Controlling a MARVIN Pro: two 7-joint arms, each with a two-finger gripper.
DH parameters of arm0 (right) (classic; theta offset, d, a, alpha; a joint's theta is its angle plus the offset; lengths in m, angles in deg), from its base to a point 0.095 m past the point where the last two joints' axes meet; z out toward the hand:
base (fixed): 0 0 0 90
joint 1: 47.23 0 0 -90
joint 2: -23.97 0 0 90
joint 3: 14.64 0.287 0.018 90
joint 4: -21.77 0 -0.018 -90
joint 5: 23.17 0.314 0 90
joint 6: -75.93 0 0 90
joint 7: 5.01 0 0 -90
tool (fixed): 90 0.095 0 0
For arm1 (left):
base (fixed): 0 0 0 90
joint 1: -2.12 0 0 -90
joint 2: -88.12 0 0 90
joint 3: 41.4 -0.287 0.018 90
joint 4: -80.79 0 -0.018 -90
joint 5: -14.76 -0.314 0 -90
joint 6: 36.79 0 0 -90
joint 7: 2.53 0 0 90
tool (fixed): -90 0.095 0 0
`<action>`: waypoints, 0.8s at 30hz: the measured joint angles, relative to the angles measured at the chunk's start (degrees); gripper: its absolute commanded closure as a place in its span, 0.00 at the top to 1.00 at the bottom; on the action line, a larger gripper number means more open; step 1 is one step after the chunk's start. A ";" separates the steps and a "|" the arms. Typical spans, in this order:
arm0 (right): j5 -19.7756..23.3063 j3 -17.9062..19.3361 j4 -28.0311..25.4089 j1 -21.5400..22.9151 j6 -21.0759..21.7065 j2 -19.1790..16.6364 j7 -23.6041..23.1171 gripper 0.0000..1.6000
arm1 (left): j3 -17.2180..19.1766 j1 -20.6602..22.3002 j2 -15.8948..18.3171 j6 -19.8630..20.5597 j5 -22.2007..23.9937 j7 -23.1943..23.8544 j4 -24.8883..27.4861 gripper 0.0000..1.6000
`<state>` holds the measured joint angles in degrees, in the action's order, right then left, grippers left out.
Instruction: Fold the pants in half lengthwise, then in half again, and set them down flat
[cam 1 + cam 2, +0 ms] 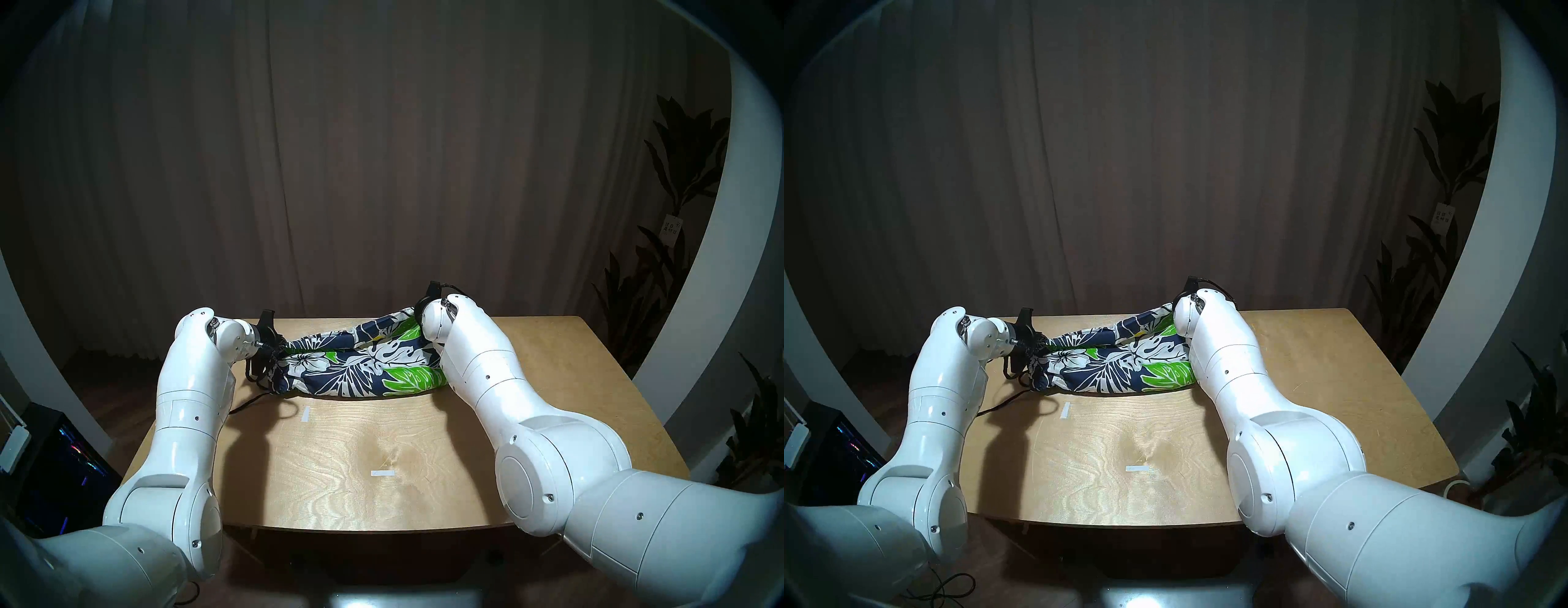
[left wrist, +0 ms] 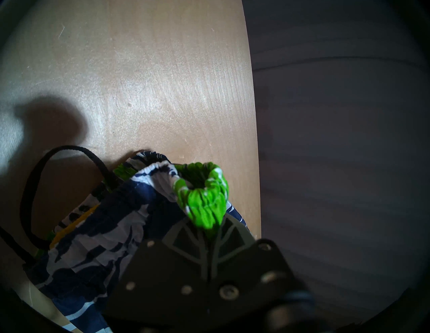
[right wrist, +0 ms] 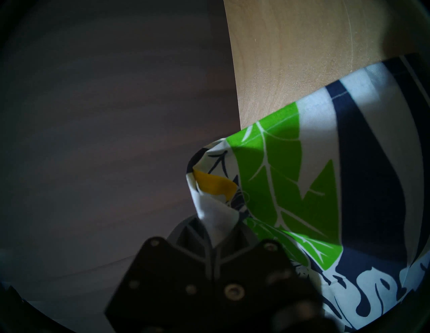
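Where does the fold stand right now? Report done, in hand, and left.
Done: the shorts look doubled lengthwise into a long band across the table.
In hand: the left gripper pinches the bunched waistband, drawstring trailing; the right gripper pinches the hem end. The band sags onto the table between them.
Left: laying them flat, then the second fold.

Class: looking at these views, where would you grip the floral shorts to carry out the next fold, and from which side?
Judging by the shorts stretched between both ends: grip the gathered waistband from the left and the hem corner from the right, where each pincer already pinches.
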<state>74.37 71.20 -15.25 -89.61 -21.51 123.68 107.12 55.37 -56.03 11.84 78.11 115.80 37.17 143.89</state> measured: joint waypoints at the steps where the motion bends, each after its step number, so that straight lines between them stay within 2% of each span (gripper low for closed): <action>1: -0.02 0.00 0.56 0.31 -0.14 0.03 0.00 0.00 | -0.09 0.21 -0.02 -0.12 -0.11 0.05 -0.27 0.21; 8: -0.02 0.34 3.55 2.01 -1.01 0.09 0.01 0.00 | -0.48 1.28 -0.05 -0.80 -0.68 0.27 -1.61 0.17; 11: -0.02 0.86 4.95 2.85 -1.47 0.08 0.01 0.00 | -0.63 1.71 -0.05 -1.15 -0.95 0.38 -2.34 0.24; 12: -0.01 1.00 5.27 3.05 -1.59 0.07 0.01 0.00 | -0.66 1.81 -0.05 -1.23 -1.03 0.41 -2.54 0.35; 13: 0.00 1.16 5.70 3.32 -1.72 0.06 0.01 0.00 | -0.71 1.93 -0.05 -1.34 -1.14 0.45 -2.81 0.38; 15: 0.05 1.43 6.42 3.77 -1.93 0.06 0.01 0.00 | -0.80 2.12 -0.05 -1.53 -1.29 0.51 -3.24 0.58; 18: 0.11 1.79 7.43 4.43 -2.24 0.05 -0.01 0.00 | -0.90 2.42 -0.04 -1.82 -1.57 0.65 -3.92 1.00; 23: 0.17 2.28 8.87 5.40 -2.64 0.06 -0.06 0.02 | -1.07 2.96 0.00 -2.28 -1.92 0.91 -4.89 1.00; 24: 0.18 2.39 9.25 5.67 -2.75 0.06 -0.08 0.22 | -1.14 3.13 0.02 -2.40 -2.02 1.00 -5.15 1.00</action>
<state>74.54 73.60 -6.00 -83.94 -24.26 123.74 107.05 54.23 -52.90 11.86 75.71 113.77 38.17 138.74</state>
